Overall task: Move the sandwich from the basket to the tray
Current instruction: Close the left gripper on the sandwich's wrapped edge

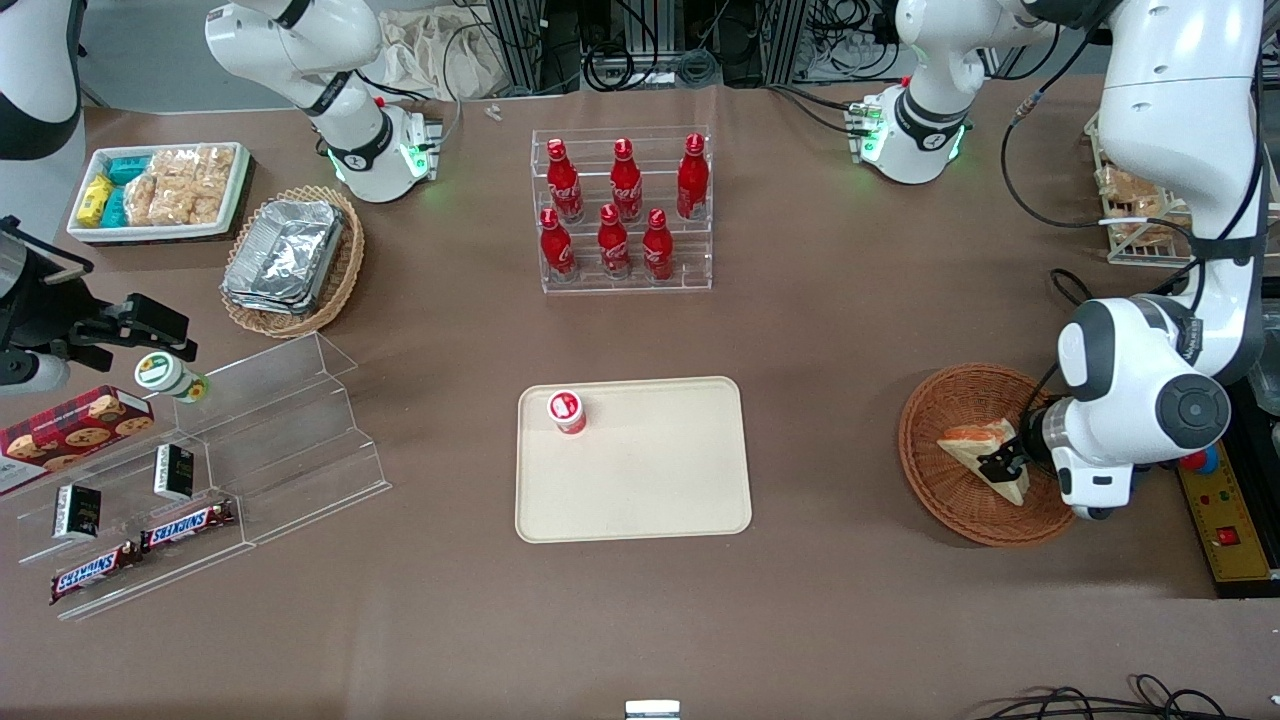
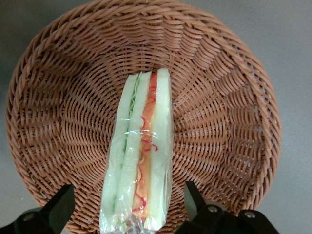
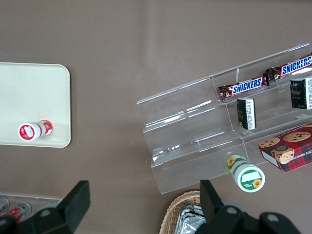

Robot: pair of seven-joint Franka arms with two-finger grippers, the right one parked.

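The sandwich (image 1: 972,441), a plastic-wrapped wedge with orange and green filling, lies in the reddish-brown wicker basket (image 1: 935,500) toward the working arm's end of the table. In the left wrist view the sandwich (image 2: 141,146) stands on edge in the basket (image 2: 58,97). My left gripper (image 1: 1004,462) is above the basket, open, with one finger on each side of the sandwich's wide end (image 2: 127,194) and a gap on both sides. The cream tray (image 1: 650,480) lies at the table's middle, apart from the basket.
A small red-capped cup (image 1: 566,411) stands in one corner of the tray. A clear rack of red bottles (image 1: 622,210) stands farther from the front camera than the tray. Clear snack shelves (image 1: 230,450) and a tan basket of foil trays (image 1: 292,256) lie toward the parked arm's end.
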